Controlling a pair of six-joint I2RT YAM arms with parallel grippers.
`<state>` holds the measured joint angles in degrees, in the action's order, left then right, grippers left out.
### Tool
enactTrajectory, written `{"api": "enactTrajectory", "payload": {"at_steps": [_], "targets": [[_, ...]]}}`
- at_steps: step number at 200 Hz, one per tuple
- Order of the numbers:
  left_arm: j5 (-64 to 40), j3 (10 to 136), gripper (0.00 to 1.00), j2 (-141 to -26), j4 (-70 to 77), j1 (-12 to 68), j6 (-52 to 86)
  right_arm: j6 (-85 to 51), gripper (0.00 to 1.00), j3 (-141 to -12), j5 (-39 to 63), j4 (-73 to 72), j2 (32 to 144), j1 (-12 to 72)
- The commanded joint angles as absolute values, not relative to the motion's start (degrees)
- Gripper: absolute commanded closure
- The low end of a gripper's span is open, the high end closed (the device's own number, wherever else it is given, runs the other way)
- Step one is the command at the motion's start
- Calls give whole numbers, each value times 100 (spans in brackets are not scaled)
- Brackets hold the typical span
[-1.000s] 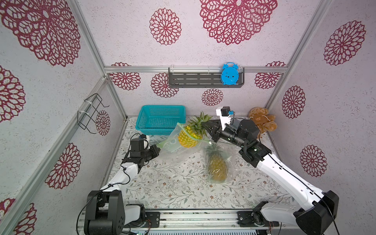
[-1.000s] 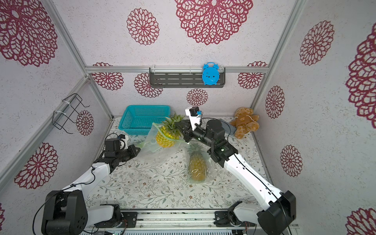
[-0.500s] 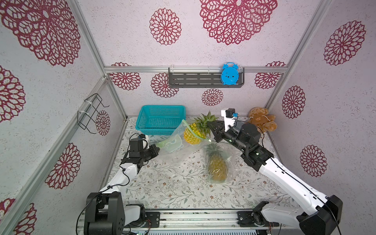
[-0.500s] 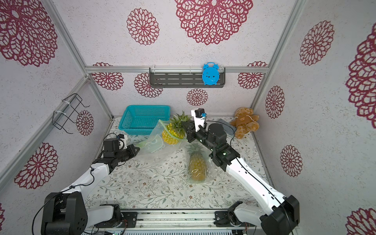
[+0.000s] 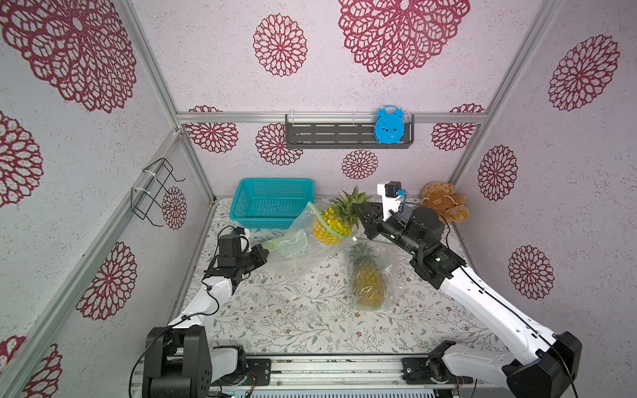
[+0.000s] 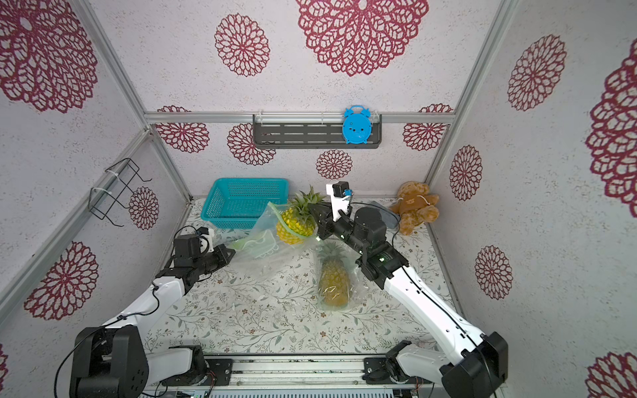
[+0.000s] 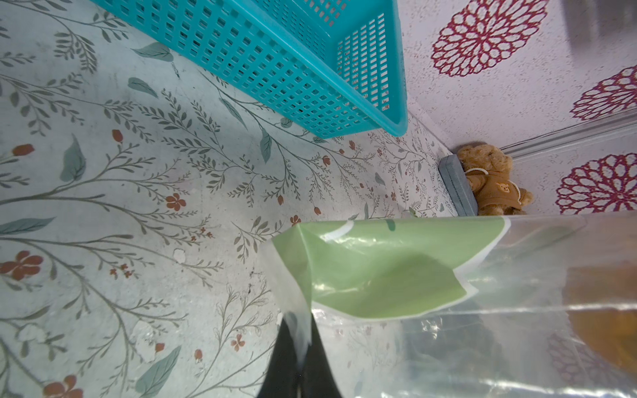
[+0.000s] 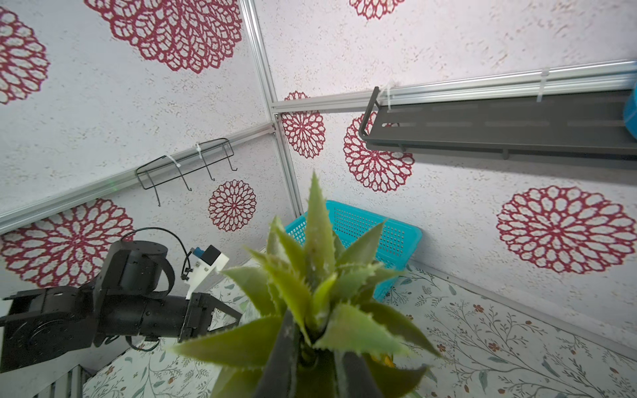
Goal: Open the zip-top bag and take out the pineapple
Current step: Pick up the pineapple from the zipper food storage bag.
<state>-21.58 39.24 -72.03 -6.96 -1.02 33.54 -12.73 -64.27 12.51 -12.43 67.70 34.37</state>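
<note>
A yellow pineapple [image 5: 331, 228] [image 6: 293, 230] hangs above the table's back middle. Its lower half still sits inside the open mouth of the clear zip-top bag [image 5: 303, 253] [image 6: 267, 253]. My right gripper [image 5: 358, 214] [image 6: 313, 211] is shut on its green leafy crown [image 8: 317, 275], the fingers [image 8: 286, 348] clamped at the crown's base. My left gripper [image 5: 264, 254] [image 6: 231, 252] [image 7: 299, 332] is shut on the bag's green-printed bottom end [image 7: 379, 272], so the bag is stretched between the two arms.
A second pineapple in its own clear bag [image 5: 367, 281] [image 6: 333, 281] lies on the table under the right arm. A teal basket [image 5: 272, 203] stands at the back, with a teddy bear [image 5: 444, 204] and grey block [image 7: 458, 186] in the back right corner. A shelf with a blue clock [image 5: 389, 124] hangs on the back wall.
My right gripper has drawn the pineapple to the right, further out of the bag's mouth. The left gripper has kept its hold and place.
</note>
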Motion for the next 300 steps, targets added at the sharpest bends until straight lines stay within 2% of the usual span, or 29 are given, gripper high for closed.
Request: {"api": "enactTrajectory", "payload": {"at_steps": [1, 98, 218, 280, 300], "targets": [[-1989, 3990, 100, -7333, -852, -184, 3233, -1352, 100, -6863, 1657, -2619, 6530, 3366], [-1363, 4363, 100, -7841, -1621, -233, 3231, -1317, 100, -6404, 2068, -3374, 6090, 3330], [-934, 4513, 100, -7528, -2028, -264, 3138, -1143, 100, -5985, 783, -3235, 5695, 3270], [-581, 4578, 100, -7357, -2267, -279, 3096, -1151, 100, -6101, 1359, -3308, 5701, 3191], [-940, 4715, 100, -7383, -2344, -281, 3042, -1139, 100, -6325, 1717, -3098, 5830, 3166]]}}
